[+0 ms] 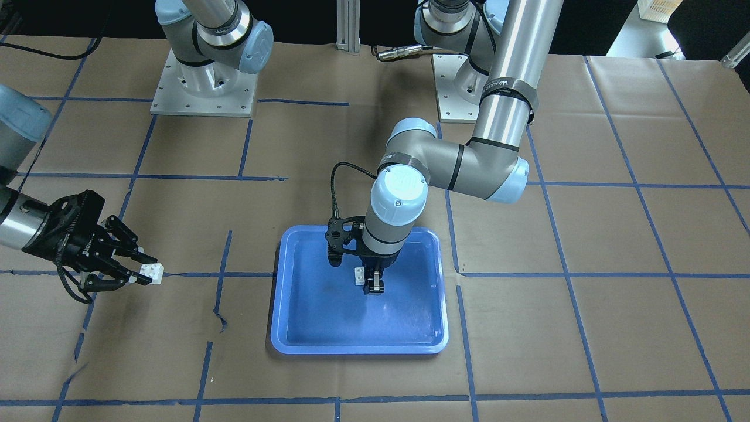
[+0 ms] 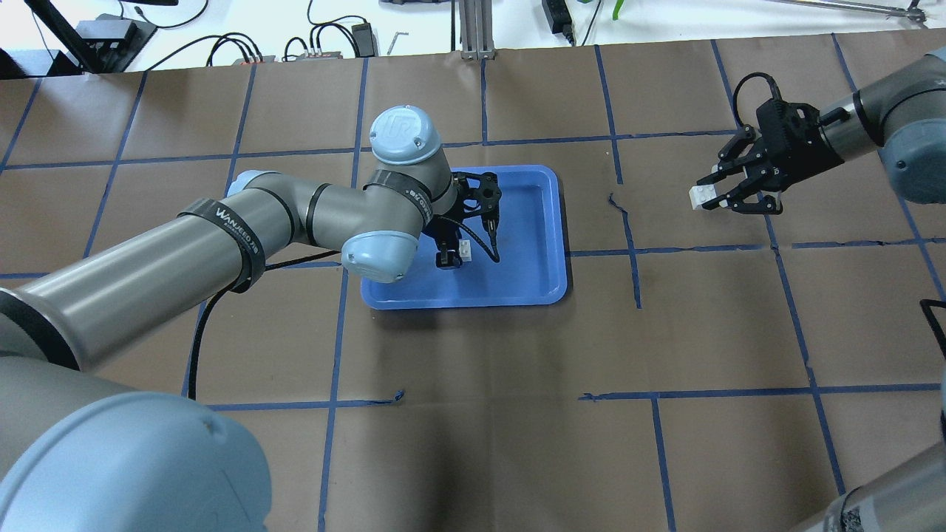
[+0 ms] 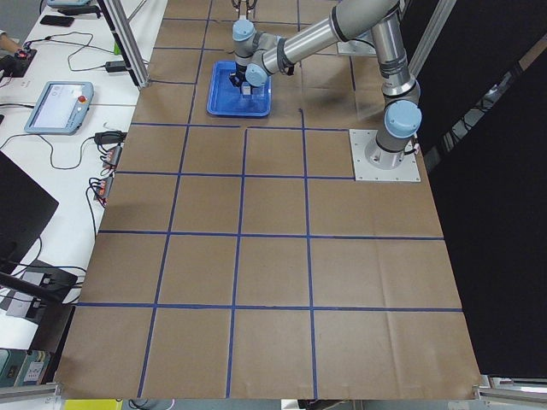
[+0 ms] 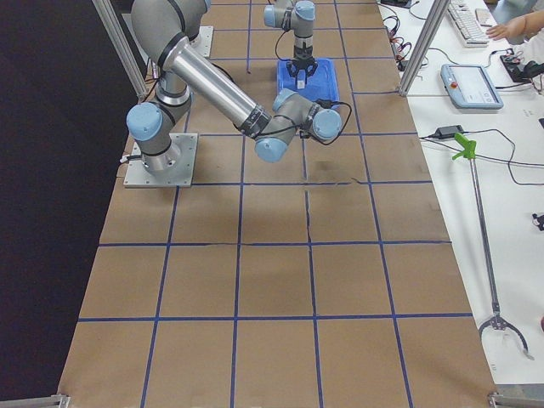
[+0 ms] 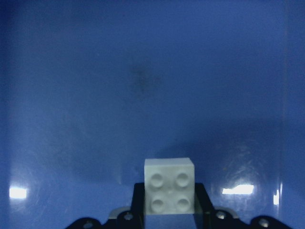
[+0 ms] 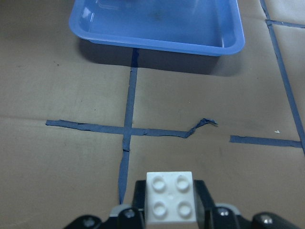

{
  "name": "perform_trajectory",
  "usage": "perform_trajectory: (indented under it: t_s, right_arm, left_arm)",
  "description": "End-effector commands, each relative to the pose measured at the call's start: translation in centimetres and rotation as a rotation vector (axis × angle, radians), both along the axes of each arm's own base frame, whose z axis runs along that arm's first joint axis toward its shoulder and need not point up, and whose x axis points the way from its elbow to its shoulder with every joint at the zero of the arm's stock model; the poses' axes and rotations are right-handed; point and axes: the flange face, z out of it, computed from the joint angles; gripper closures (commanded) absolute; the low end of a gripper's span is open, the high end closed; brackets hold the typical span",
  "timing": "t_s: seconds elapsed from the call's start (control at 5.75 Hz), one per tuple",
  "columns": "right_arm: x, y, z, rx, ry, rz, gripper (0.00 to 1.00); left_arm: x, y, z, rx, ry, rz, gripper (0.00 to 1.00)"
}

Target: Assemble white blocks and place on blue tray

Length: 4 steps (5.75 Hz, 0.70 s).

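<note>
Overhead exterior — left gripper (image 2: 448, 259), white block (image 2: 465, 251), mid blue tray (image 2: 531, 222) — rims apart

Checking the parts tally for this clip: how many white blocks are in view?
2. One white block is in the left gripper over the blue tray; the other white block is in the right gripper above the table, apart from the tray. No others show.
</note>
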Motion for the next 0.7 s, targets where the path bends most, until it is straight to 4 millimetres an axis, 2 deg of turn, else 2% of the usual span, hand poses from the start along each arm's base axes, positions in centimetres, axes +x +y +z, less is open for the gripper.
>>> perform_trajectory:
  t_s: [0.0, 0.17, 0.35, 0.52]
  right_arm:
    - [0.8, 0.3, -0.4, -0.002, -0.031, -0.004, 0.83]
    - [3.0, 0.1, -0.5, 0.005, -0.037, 0.023, 0.83]
    - [6.3, -0.2, -0.3, 0.026, -0.032, 0.028, 0.83]
    - [9.6, -0.4, -0.1, 0.021, -0.054, 0.019, 0.83]
  left_arm:
    - [0.1, 0.0, 2.2, -0.026, 0.003, -0.005, 0.0]
    - [0.8, 0.4, 6.8, -0.001, -0.002, 0.014, 0.0]
    - [3.3, 1.6, 12.8, 0.086, -0.034, 0.049, 0.0]
    - [6.0, 3.5, 17.8, 0.132, -0.047, 0.095, 0.0]
